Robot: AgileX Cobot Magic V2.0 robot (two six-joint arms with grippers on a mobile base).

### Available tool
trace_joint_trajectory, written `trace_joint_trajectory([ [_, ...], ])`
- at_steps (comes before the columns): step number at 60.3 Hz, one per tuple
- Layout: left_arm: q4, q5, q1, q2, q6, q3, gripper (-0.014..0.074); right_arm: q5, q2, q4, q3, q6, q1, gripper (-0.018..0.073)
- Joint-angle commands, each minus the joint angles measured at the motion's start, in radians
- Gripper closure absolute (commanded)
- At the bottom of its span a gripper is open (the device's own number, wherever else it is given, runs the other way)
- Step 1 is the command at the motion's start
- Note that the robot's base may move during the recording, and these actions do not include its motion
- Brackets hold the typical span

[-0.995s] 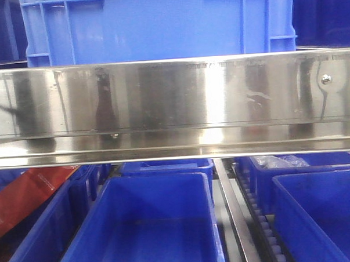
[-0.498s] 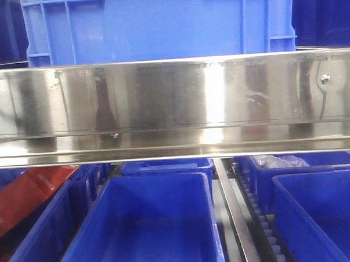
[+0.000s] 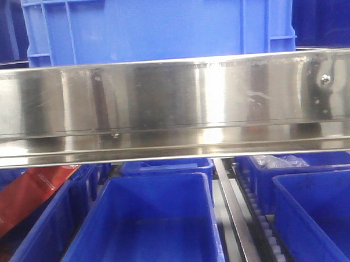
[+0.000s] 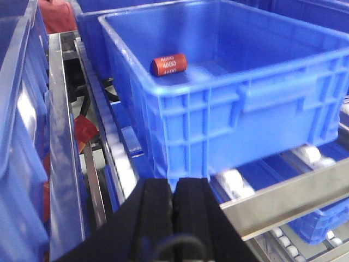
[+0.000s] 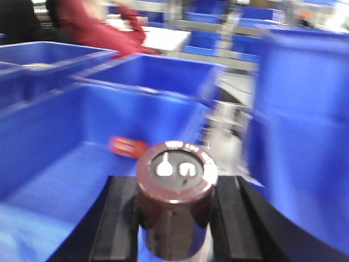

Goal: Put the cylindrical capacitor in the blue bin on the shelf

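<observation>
A dark brown cylindrical capacitor [image 5: 175, 207] stands upright between the black fingers of my right gripper [image 5: 174, 185], which is shut on it. It hangs over the inside of a blue bin [image 5: 49, 142] that holds a small red cylinder [image 5: 128, 146]. My left gripper [image 4: 174, 183] is shut and holds nothing, just in front of a blue bin [image 4: 245, 109] with a red printed cylinder [image 4: 169, 64] on its floor. The shelf [image 3: 174, 102] shows as a broad shiny steel rail in the front view, with a blue bin [image 3: 144, 225] below it. Neither gripper shows in the front view.
A large blue crate [image 3: 159, 24] stands on the tier above the rail. More blue bins [image 3: 324, 211] sit to the right, beside white roller tracks [image 4: 234, 183]. A red object [image 3: 27, 195] lies at the lower left. A person in red [image 5: 103, 30] is behind the bins.
Dark reflections on the steel rail have shifted, one now lying by the screw at the right. The bins have not moved.
</observation>
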Motion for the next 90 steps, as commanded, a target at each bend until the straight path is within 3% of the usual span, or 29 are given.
trace_joint_trajectory([
  [1, -0.008, -0.022, 0.006, -0.029, -0.008, 0.026, 0.0708, 0.013, 0.121, -0.004, -0.114, -0.016, 0.055, 0.0721],
  [13, -0.027, -0.020, 0.006, -0.041, -0.008, 0.034, 0.0708, 0.146, 0.407, -0.004, -0.388, -0.016, 0.147, 0.0721],
  [24, -0.054, -0.020, 0.006, -0.041, -0.008, 0.034, 0.0708, 0.248, 0.640, -0.004, -0.572, -0.016, 0.168, 0.0721],
  [39, -0.112, -0.020, 0.006, -0.041, -0.008, 0.034, 0.0708, 0.298, 0.831, -0.002, -0.624, -0.016, 0.168, 0.0721],
  [58, -0.134, -0.020, 0.006, -0.041, -0.008, 0.034, 0.0708, 0.297, 0.853, -0.002, -0.633, -0.016, 0.168, 0.0711],
  [62, -0.134, -0.020, 0.006, -0.041, -0.008, 0.034, 0.0708, 0.304, 0.851, -0.002, -0.632, -0.016, 0.168, 0.0615],
  [71, -0.134, -0.020, 0.006, -0.041, -0.008, 0.034, 0.0708, 0.311, 0.845, 0.001, -0.632, -0.016, 0.168, 0.0123],
  [75, -0.134, -0.020, 0.006, -0.041, -0.008, 0.034, 0.0708, 0.319, 0.846, 0.001, -0.632, -0.016, 0.168, -0.0020],
  [90, -0.134, -0.020, 0.006, -0.041, -0.008, 0.034, 0.0708, 0.324, 0.797, 0.002, -0.632, -0.016, 0.166, 0.0079],
])
